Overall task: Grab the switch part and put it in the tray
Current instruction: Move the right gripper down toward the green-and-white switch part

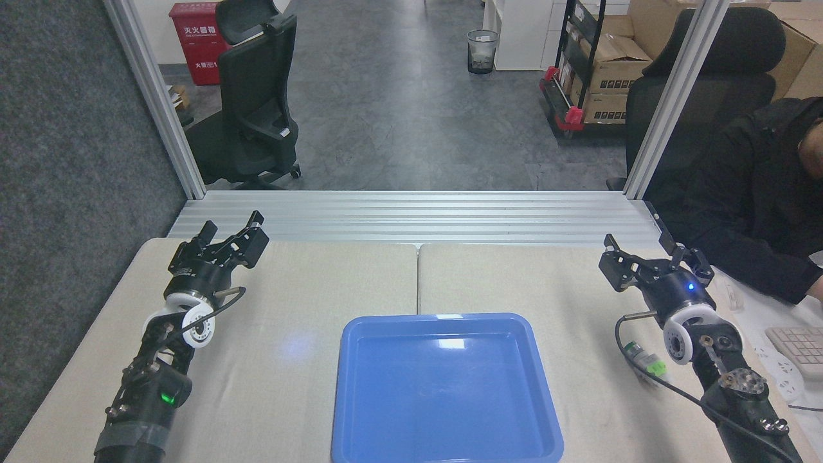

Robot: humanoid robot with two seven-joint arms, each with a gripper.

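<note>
The blue tray point(445, 388) lies on the table at front centre and nothing is in it. The switch part point(645, 360), with its green block and dark round head, lies on the table right of the tray, close against my right wrist and partly behind its cable. My right gripper point(639, 246) is further back than the part, above the table, with its fingers spread open and nothing between them. My left gripper point(232, 226) is at the back left, open too, with nothing in it, far from both tray and part.
A person in a black jacket point(759, 193) sits at the right edge beside a keyboard point(800, 344). An aluminium rail point(411, 215) and two frame posts bound the back of the table. Office chairs and shelves of boxes stand beyond it.
</note>
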